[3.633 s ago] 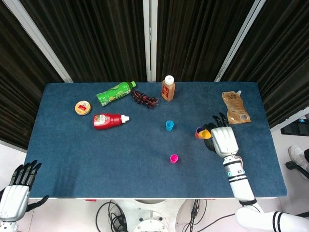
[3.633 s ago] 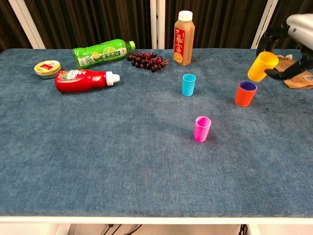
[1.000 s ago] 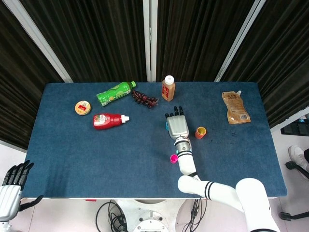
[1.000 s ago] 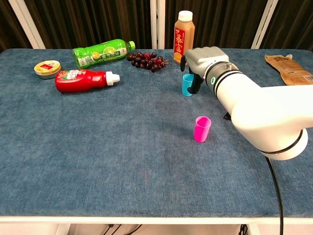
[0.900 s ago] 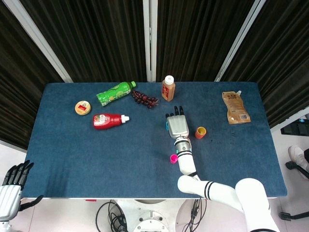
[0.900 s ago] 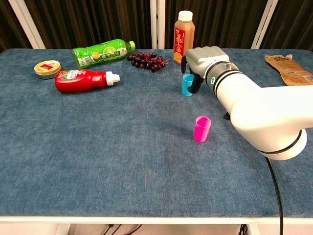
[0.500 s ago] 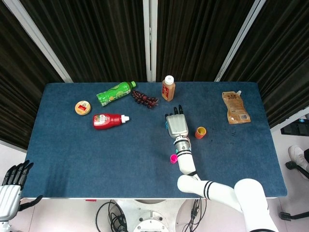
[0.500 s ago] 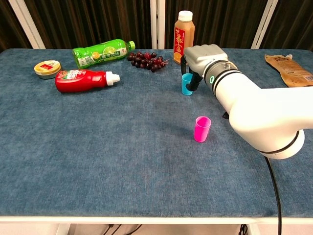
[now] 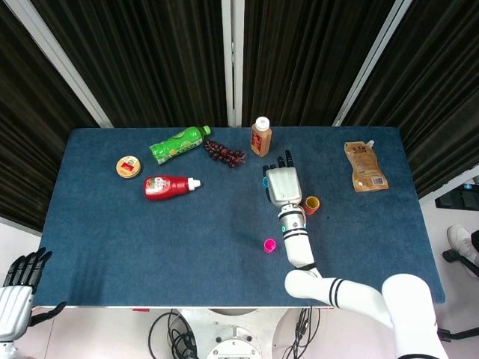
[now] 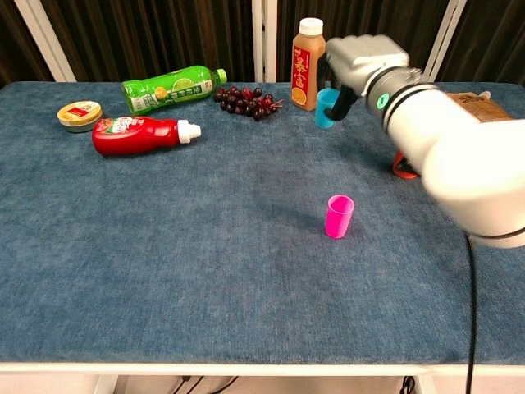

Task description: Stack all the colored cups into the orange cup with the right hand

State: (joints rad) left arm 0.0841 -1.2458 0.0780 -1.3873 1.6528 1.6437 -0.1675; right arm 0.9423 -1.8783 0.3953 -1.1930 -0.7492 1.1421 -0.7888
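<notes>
The robot's right hand (image 10: 361, 57) holds the small blue plastic cup (image 10: 326, 109) up off the blue felt-covered desk (image 10: 164, 246), its fingers (image 10: 343, 100) curled around the cup's side. In the chest view the cup hangs just in front of the tall brown juice bottle with the white cap (image 10: 308, 64), tipped a little, its open mouth facing up and away from me.

The orange plastic cup (image 9: 311, 205), with a yellow cup already nested in it, stands on the desk to the robot's right of the held cup and a bit nearer the robot. In the chest view it is mostly hidden behind the white forearm, only an orange sliver (image 10: 399, 167) showing. So the carry ahead runs rightward and slightly back toward the robot's body, then down, with the blue cup's long axis brought upright over the orange cup's mouth. I judge the forearm blocking the chest camera will make the lineup harder from that angle; in the head view the hand covers most of the blue cup and the gap between the two cups.

The small pink plastic cup (image 10: 339, 216) stands upright alone, nearer the robot, well apart from the orange cup, not yet stacked.

The left hand (image 9: 19, 288) hangs off the desk's near left corner, fingers apart, holding nothing, far from every cup.
</notes>
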